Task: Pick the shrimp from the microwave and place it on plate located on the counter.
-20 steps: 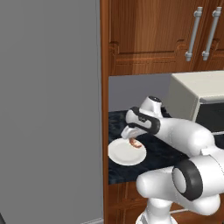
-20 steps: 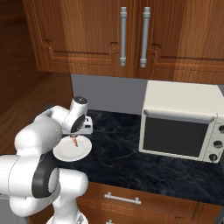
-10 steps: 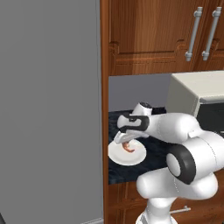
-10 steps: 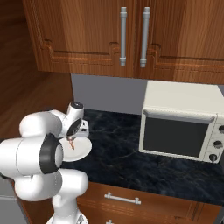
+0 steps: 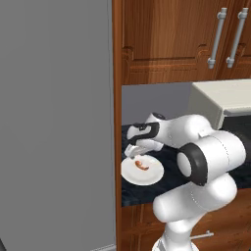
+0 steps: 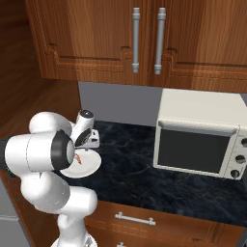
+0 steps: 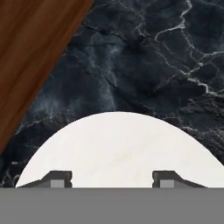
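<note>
Dark marbled worktop [image 6: 140, 169] under brown wall cabinets [image 6: 144, 43], w/ cream boxy appliance [image 6: 200, 135] standing at the right and a grey panel [image 5: 54, 122] at the left. Plate [image 5: 142, 171] sits near the worktop's left end, and the shrimp [image 5: 141, 164] lies on it, roughly mid-plate, free of the pincer [image 5: 137, 149], which hangs just above the plate's back edge. Hand view: pincer fingertips [image 7: 59, 178] spread wide w/ bare white plate between them, nothing held.

Judgement: placing looks done; what's left is prob. backing the arm away. Shrimp is tiny, light, likely soft and a bit slick, so if re-gripped, take it across the thick curled middle, not the tail, w/ gentle squeeze. Plate is smooth; a nudge could slide the shrimp.
</note>
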Controlling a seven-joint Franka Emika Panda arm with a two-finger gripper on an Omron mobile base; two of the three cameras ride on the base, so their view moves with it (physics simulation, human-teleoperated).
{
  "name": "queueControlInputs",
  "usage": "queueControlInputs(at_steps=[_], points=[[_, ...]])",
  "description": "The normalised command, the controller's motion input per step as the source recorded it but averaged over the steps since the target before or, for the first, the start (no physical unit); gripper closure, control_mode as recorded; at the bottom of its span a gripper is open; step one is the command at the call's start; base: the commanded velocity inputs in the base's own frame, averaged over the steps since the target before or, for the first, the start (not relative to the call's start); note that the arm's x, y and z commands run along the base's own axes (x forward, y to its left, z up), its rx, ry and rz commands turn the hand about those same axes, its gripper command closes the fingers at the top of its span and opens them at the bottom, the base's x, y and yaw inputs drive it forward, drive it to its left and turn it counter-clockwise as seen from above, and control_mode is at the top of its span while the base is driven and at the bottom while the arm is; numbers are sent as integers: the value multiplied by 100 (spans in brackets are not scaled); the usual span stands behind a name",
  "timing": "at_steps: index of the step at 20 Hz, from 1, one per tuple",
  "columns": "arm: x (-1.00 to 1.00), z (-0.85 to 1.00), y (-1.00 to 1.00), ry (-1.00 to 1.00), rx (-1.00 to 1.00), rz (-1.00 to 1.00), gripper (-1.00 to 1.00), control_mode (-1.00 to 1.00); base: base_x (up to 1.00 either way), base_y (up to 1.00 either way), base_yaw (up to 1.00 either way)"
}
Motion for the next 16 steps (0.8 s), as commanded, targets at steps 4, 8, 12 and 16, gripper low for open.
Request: queueControlInputs(at_steps=[4,8,12,16], points=[[-5,6,-31,-1,0,0,-100,-100,0,0,0],[-51,22,-56,0,0,-2,-100,-100,0,0,0],[-92,28,-48,0,0,-8,-100,-100,0,0,0],[-90,46,-2,0,0,-15,-100,-100,0,0,0]])
